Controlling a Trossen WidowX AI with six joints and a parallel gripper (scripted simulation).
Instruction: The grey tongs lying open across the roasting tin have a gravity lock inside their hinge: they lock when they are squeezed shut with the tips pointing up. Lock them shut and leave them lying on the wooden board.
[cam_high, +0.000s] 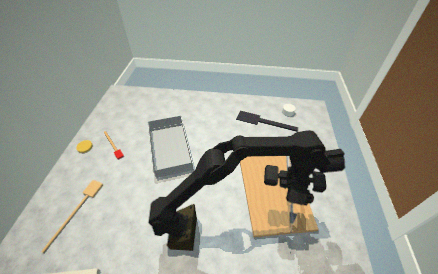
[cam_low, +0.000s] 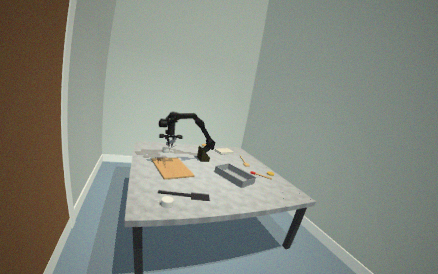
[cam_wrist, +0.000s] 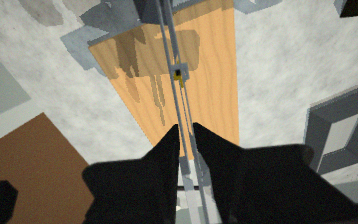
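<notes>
The grey tongs (cam_high: 291, 209) (cam_low: 170, 148) (cam_wrist: 183, 71) are pinched in my gripper (cam_wrist: 185, 127), which is shut on them; its fingertips are hidden in the top view. In the wrist view the two tong arms run close together between my black fingers, with a small yellow part near a grey bracket and a dark block at the far end. My gripper points down over the wooden board (cam_high: 259, 200) (cam_low: 176, 170) (cam_wrist: 217, 95), and the tongs are above it, casting shadows on it. Whether the lock has caught cannot be seen. The grey roasting tin (cam_high: 175, 171) (cam_low: 243, 183) (cam_wrist: 314, 131) holds nothing.
A black spatula (cam_high: 248, 117) (cam_low: 200, 197) and a white round pot (cam_high: 289, 110) (cam_low: 167, 201) lie beyond the board. A red-ended brush (cam_high: 118, 154), a yellow disc (cam_high: 84, 146) and a wooden spatula (cam_high: 93, 189) lie past the tin.
</notes>
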